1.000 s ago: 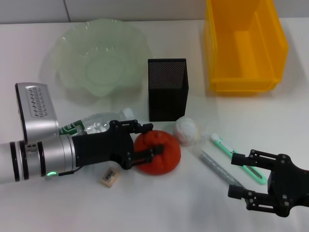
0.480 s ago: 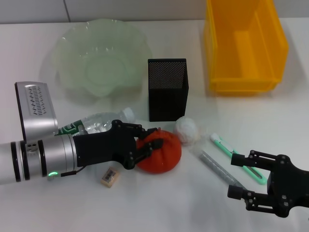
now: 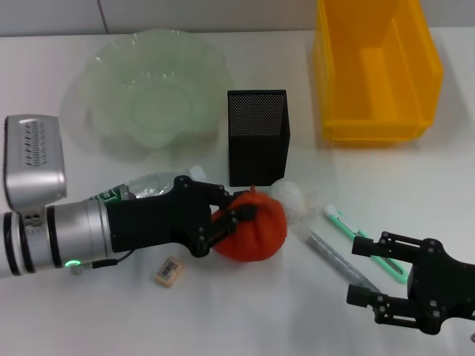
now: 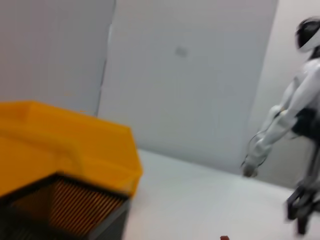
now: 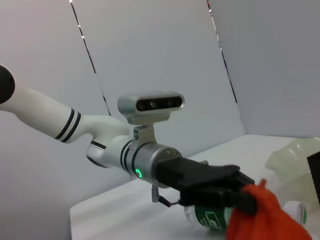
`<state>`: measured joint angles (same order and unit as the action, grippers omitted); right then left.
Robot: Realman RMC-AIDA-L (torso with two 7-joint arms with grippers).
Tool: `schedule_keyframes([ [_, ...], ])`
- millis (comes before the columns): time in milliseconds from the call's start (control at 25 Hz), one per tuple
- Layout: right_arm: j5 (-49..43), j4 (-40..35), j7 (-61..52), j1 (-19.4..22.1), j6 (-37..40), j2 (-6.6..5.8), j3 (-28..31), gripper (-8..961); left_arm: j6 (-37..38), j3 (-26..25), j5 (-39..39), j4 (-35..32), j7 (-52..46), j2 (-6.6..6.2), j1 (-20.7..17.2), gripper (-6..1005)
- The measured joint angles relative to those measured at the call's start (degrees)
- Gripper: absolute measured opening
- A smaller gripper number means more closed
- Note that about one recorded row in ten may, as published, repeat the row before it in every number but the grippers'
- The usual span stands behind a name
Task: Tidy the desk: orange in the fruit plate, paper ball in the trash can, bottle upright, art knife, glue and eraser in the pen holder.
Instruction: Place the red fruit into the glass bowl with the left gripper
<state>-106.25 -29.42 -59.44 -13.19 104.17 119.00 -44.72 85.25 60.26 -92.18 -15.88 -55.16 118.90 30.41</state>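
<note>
My left gripper is shut on the orange and holds it just above the table, in front of the black mesh pen holder. The orange also shows in the right wrist view. The clear bottle lies on its side behind my left arm. The white paper ball lies right of the orange. The green art knife, the glue stick and the eraser lie on the table. The pale green fruit plate is at the back left. My right gripper is open near the glue stick.
A yellow bin stands at the back right, also in the left wrist view behind the pen holder's rim.
My left gripper has closed on the orange and lifted it slightly up and to the right. The right arm has barely moved.
</note>
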Motion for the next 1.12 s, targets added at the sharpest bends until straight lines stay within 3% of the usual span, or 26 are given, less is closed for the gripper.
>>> schedule_keyframes([
  [40,0.00,0.36,0.27,-0.10,-0.02,0.00,0.02,723,0.00,0.00,0.00,0.00,0.00,0.00,0.00,180],
  [80,0.00,0.78,0.60,-0.19,-0.02,0.00,0.02,723,5.15,-0.05,0.43,-1.57,-0.40,-0.14,-0.26,172],
  [280,0.00,2.26,1.83,-0.58,-0.29,0.00,-0.05,722,10.03,-0.35,1.88,-3.77,-0.62,-0.19,-0.68,123],
  [520,0.00,2.36,1.83,-0.61,-0.44,0.00,0.06,722,10.70,-0.61,5.80,-7.10,-1.18,-0.25,-0.94,101],
  [840,0.01,2.39,1.83,-1.03,-0.65,0.00,0.07,723,2.66,-0.58,12.46,-10.53,-1.27,-0.14,-0.30,99],
  [1120,0.34,2.51,1.82,-1.29,-0.65,0.00,0.07,723,-9.82,-0.58,19.10,-11.55,-1.39,0.08,1.40,84],
])
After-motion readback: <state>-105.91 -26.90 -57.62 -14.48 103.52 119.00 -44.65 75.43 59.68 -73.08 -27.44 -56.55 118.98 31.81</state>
